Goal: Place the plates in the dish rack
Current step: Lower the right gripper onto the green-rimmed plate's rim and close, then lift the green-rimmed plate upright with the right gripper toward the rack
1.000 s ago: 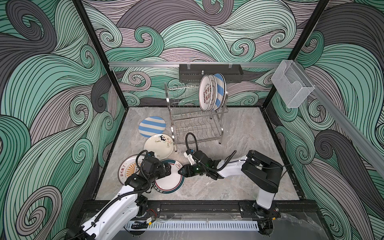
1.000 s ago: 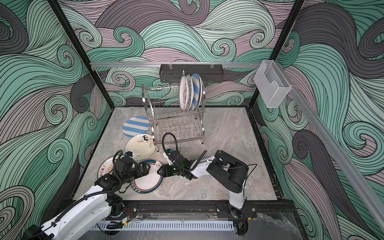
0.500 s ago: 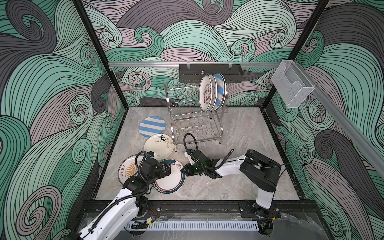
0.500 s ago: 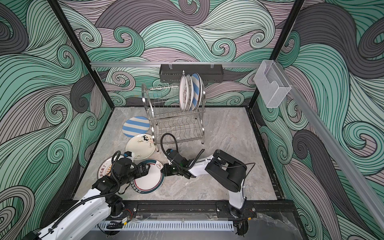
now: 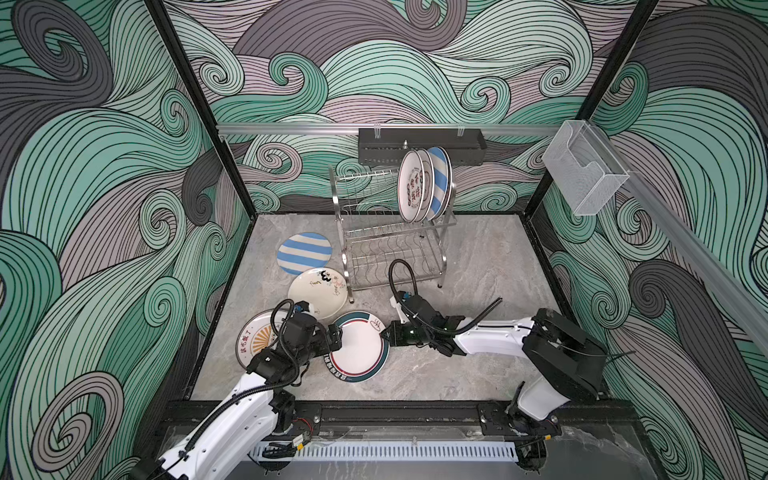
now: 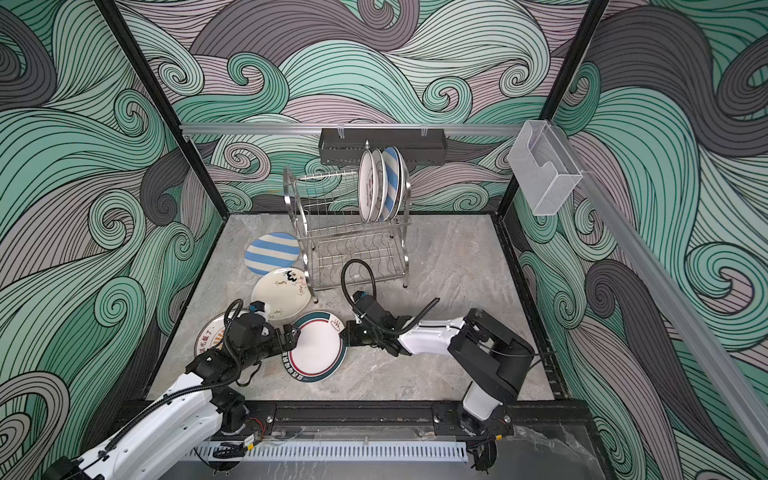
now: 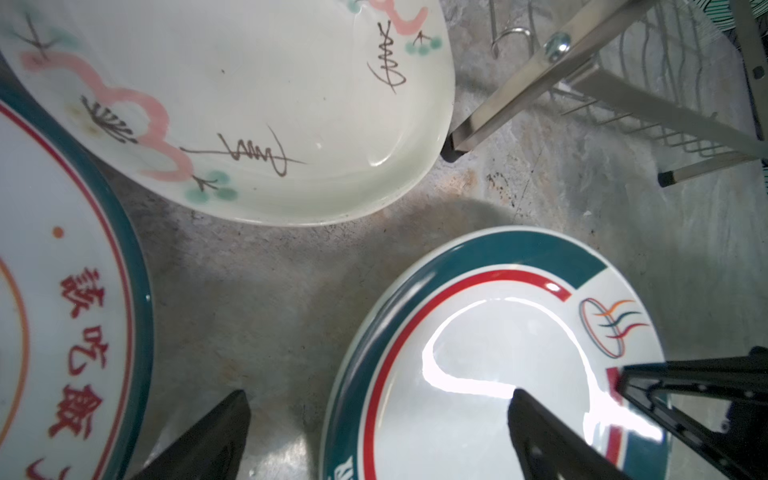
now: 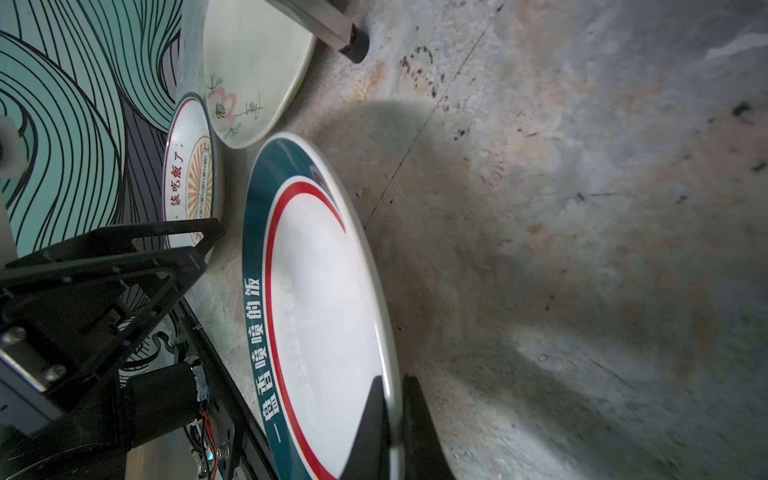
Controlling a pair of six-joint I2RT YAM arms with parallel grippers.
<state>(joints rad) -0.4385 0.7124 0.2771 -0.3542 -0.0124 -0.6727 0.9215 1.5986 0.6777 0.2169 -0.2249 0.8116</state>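
Reading the grey stone-look tabletop [image 5: 490, 266] as a clock with twelve at the back wall, the orange sunburst plate [image 5: 254, 338] lies flat at eight. Just inside it the left gripper [image 5: 337, 335] hangs low with its jaws apart. In the left wrist view one finger is over bare table and the other over the white well of the teal-rimmed plate [image 5: 359, 348], so they straddle that plate's nine-o'clock rim without pinching it. This plate sits near seven, clear of the cream cartoon plate [image 5: 318, 291] at nine and the blue-striped plate [image 5: 304, 252] at ten. At its three-o'clock rim the right gripper [image 5: 385, 335] is clamped on the edge, one finger above and one beneath, and the shadow under that side suggests the rim is tipped up off the table. The dish rack [image 5: 386, 249] stands at twelve, with three plates [image 5: 422, 185] upright at the three-o'clock end of its upper tier and the slots toward nine free. The step in hand looks like the pick-up. To do it well, the right arm should raise the plate slowly and turn it on edge, while the left fingers draw clear so they neither drag nor knock it. A glazed rim held by a thin pinch may slip or swing.
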